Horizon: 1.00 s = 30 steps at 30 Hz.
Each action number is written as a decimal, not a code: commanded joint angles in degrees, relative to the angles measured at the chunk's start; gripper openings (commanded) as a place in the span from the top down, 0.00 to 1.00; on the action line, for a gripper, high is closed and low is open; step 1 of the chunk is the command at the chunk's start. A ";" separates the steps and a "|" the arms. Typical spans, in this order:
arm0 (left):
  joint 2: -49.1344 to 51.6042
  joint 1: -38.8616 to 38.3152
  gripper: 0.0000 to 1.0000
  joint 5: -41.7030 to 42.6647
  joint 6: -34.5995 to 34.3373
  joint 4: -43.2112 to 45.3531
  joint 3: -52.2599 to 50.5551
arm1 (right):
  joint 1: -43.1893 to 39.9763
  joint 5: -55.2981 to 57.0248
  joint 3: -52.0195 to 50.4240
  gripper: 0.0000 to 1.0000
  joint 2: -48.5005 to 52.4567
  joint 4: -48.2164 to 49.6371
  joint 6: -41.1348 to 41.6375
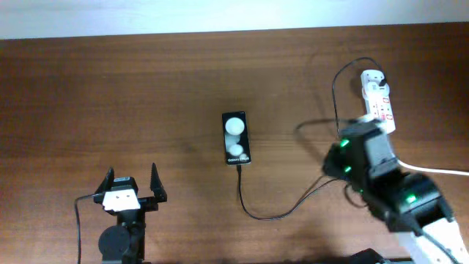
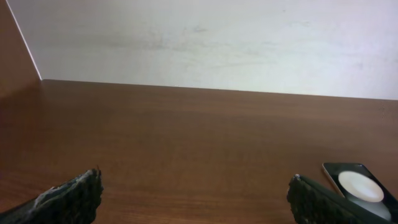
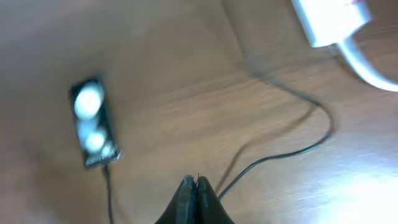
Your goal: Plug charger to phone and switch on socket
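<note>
The black phone (image 1: 236, 138) lies flat at the table's middle, two white round patches on its face. It also shows in the right wrist view (image 3: 93, 123) and at the lower right of the left wrist view (image 2: 357, 186). The thin black charger cable (image 1: 271, 214) reaches the phone's near end, loops right and climbs to the white adapter (image 1: 373, 76) on the socket strip (image 1: 381, 106). The cable (image 3: 280, 155) and the strip's end (image 3: 329, 18) show in the right wrist view. My right gripper (image 3: 196, 185) is shut and empty, held above the table between phone and strip. My left gripper (image 1: 132, 183) is open and empty, left of the phone.
The strip's thick white cord (image 1: 440, 171) runs off to the right and shows in the right wrist view (image 3: 364, 65). My right arm (image 1: 381, 176) covers the strip's near end. A white wall (image 2: 205, 43) borders the table's far edge.
</note>
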 commanded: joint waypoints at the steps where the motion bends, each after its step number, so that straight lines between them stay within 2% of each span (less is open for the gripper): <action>1: -0.24 0.35 0.01 0.26 -0.55 -0.31 -0.13 | -16.55 -6.93 10.16 0.96 7.58 -8.04 -5.42; 3: -0.24 0.35 0.01 0.26 -0.55 -0.31 -0.13 | -28.09 -12.46 19.32 0.96 18.08 -12.79 -8.20; 5: -0.24 0.35 0.01 0.26 -0.55 -0.31 -0.13 | -34.62 -13.14 28.09 0.96 28.26 -16.39 -8.20; 9: -0.24 0.35 0.01 0.26 -0.55 -0.31 -0.13 | -41.81 -13.38 49.05 0.96 48.68 -21.84 -8.17; 11: -0.24 0.35 0.01 0.26 -0.55 -0.31 -0.13 | -43.41 -14.23 54.25 0.96 55.71 -20.26 -8.15; 15: -0.24 0.35 0.01 0.26 -0.55 -0.31 -0.13 | -43.80 -14.60 55.21 0.96 65.51 -11.58 -8.22; 20: -0.24 0.35 0.01 0.26 -0.55 -0.31 -0.13 | -43.63 -16.96 55.19 0.96 71.52 -4.22 -9.57; 30: -0.24 0.35 0.01 0.26 -0.55 -0.31 -0.13 | -42.56 -18.21 55.17 0.96 76.83 -0.76 -10.56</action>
